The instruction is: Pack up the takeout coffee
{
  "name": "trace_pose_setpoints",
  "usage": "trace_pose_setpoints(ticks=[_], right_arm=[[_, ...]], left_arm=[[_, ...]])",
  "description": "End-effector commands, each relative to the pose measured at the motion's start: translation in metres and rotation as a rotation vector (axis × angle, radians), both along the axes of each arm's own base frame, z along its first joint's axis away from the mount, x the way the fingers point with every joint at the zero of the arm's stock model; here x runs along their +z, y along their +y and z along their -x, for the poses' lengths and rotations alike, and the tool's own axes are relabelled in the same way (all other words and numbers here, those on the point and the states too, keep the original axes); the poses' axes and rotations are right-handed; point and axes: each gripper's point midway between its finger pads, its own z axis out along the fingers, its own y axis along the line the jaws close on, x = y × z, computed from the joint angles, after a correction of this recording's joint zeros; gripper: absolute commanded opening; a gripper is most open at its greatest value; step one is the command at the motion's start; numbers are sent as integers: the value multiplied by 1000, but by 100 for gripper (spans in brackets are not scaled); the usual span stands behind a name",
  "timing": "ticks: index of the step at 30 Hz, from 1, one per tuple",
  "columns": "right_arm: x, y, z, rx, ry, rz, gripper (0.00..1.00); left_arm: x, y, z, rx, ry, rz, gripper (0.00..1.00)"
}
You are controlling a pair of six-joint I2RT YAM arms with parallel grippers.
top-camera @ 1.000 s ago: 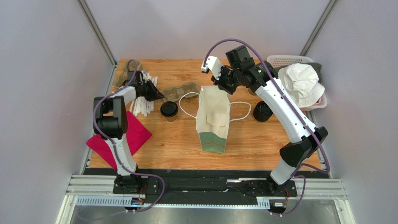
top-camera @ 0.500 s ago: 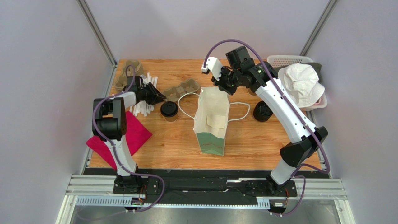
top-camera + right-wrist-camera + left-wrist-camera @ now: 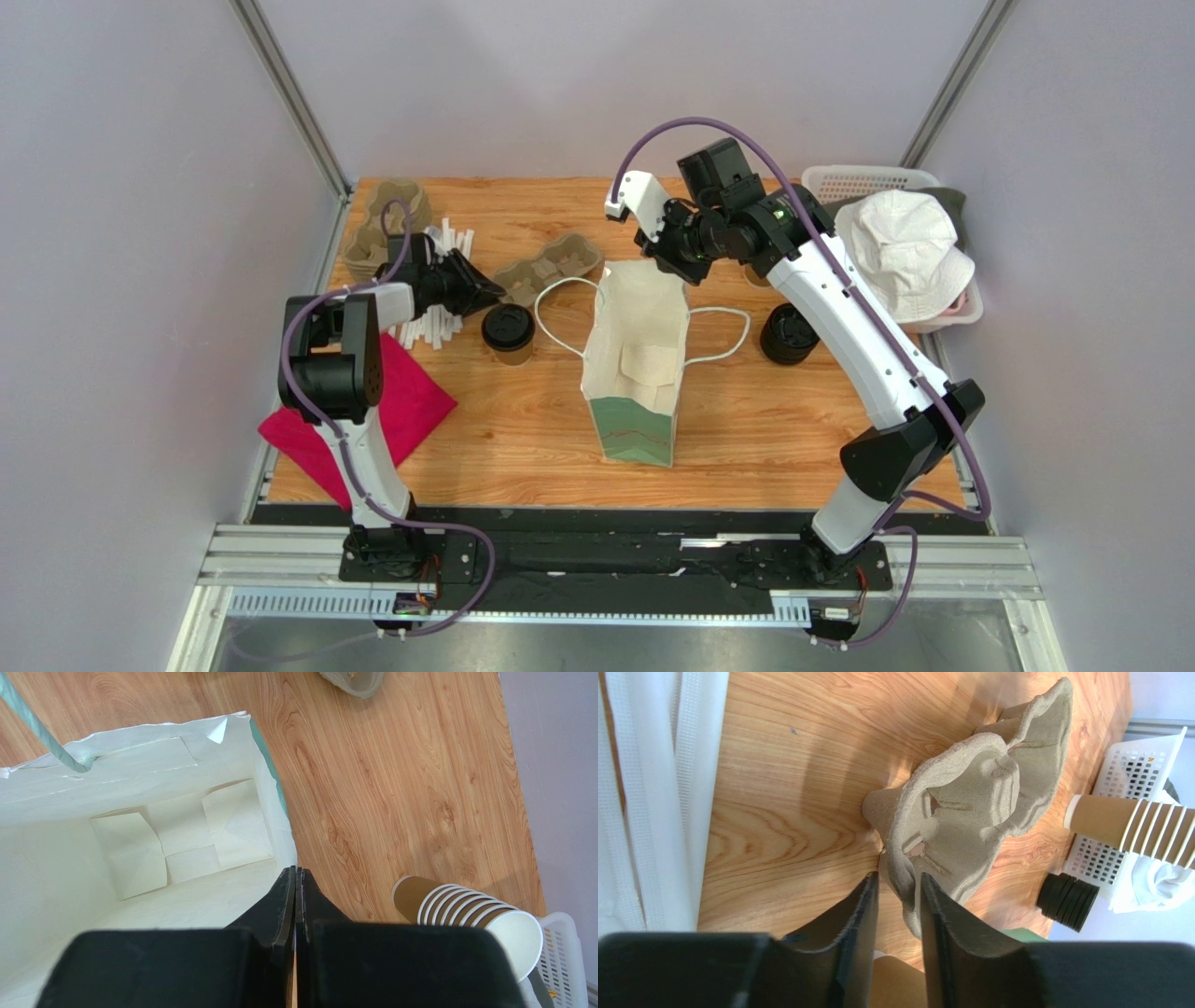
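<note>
Bag mouth needs holding wide: the right gripper [image 3: 657,252] is pinched closed on the paper bag [image 3: 638,367] rim. The left gripper [image 3: 481,291] is closing on the pulp carrier [image 3: 962,805] edge. The takeout coffee [image 3: 508,331] stands just beside it, unpacked. Move the carrier gently so the cup stays upright.

Mid-bench: paper bag [image 3: 638,367], white with green base, mouth open
Toward the far edge, left of the bag: pulp carrier [image 3: 976,805]
Far left corner: second pulp carrier [image 3: 372,231]
Along the left edge: white straws [image 3: 428,325] and pink napkin [image 3: 417,399]
Right of the bag: stack of black lids [image 3: 788,336]
Far right corner: white basket [image 3: 856,179] holding a white cloth [image 3: 909,249]; stack of lidless brown cups [image 3: 456,913] standing upright beside it
</note>
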Motion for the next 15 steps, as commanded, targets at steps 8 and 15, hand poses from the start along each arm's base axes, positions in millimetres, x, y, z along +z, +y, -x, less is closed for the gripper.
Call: trace_pose_setpoints(ticks=[8,15], right_arm=[[18,-8,0,-40,-32,-46,0],[31,-31,-2,-101,-60,-61,0]], left_arm=[[35,-5,-27,-28,-109,11,0],[113,-6,-39,-84,-278,-41,0]])
